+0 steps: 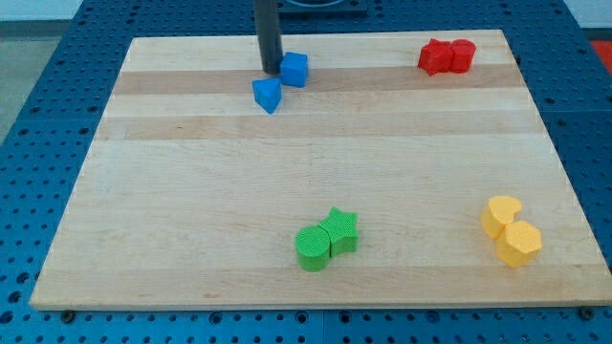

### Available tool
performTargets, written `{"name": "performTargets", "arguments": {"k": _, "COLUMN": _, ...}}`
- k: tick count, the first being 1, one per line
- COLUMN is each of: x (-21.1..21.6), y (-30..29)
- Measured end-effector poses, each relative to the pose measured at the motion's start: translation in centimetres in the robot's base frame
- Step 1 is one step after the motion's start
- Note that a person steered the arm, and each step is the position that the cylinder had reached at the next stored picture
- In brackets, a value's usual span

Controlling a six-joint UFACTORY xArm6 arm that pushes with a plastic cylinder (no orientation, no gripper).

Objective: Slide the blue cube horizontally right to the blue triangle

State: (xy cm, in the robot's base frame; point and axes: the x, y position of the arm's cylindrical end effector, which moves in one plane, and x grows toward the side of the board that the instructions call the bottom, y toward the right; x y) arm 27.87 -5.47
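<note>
The blue cube (295,69) sits near the view's top, left of centre, on the wooden board (191,191). The blue triangle (268,95) lies just below and to the left of the cube, almost touching it. My tip (271,70) stands at the cube's left side, touching or nearly touching it, and just above the triangle. The dark rod rises straight up out of the view's top.
A red star and a red cylinder (447,56) sit together at the top right. A green cylinder (312,248) and a green star (340,229) touch at the bottom centre. Two yellow blocks (510,230) sit at the bottom right.
</note>
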Motion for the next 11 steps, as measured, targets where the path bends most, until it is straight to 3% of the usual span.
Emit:
{"name": "performTargets", "arguments": {"k": 2, "x": 2.3, "y": 2.1}}
{"name": "performTargets", "arguments": {"k": 4, "x": -3.8, "y": 4.3}}
{"name": "performTargets", "arguments": {"k": 11, "x": 4.8, "y": 9.2}}
